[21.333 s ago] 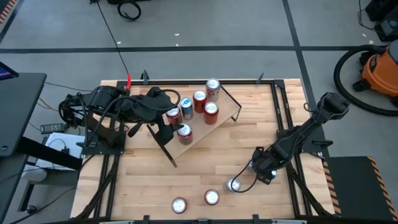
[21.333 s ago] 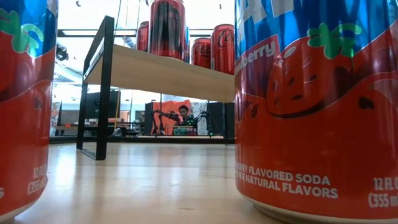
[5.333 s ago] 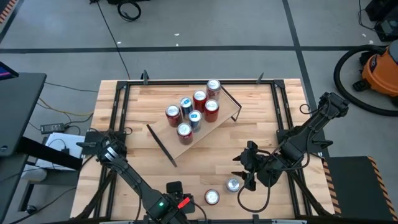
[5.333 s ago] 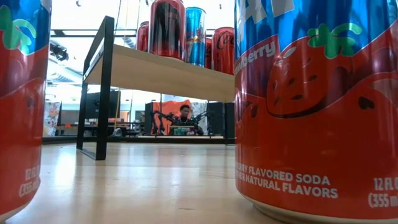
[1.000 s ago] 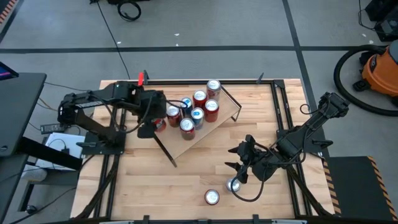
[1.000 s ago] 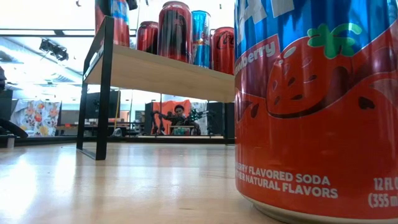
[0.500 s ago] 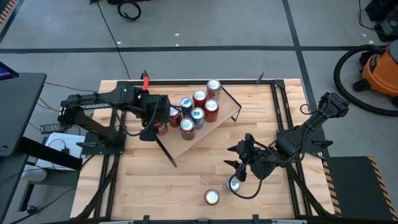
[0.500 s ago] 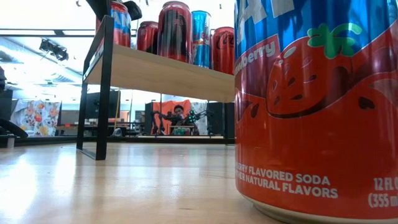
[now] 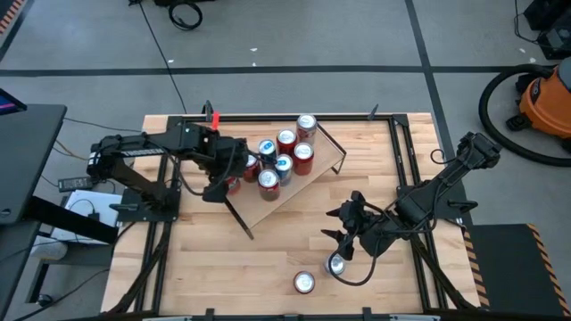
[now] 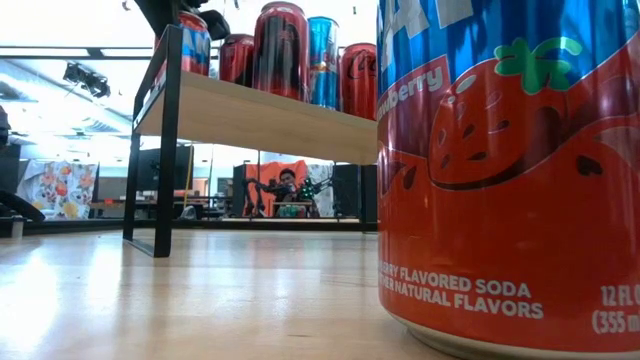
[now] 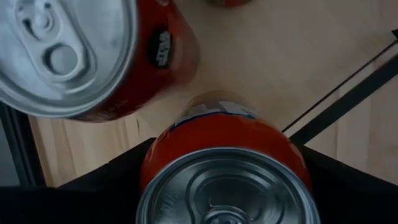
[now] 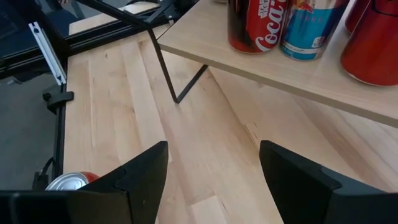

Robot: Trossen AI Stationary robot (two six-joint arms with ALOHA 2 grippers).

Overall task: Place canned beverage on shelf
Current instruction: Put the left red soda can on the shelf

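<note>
Nearby, eight cans (image 9: 284, 140) crowd the shelf (image 9: 323, 166).

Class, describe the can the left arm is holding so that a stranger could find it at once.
Find the shelf on the table. At its left end, the left hand grips a red can. Unlike the other cans there, it alone sits between dark fingers.

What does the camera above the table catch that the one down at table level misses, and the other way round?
Only the high view shows both arms whole, the right gripper open above the tabletop, and two cans waiting near the front edge. Only the low view shows a strawberry soda label up close and a person far behind. Both show the shelf with its cans.
</note>
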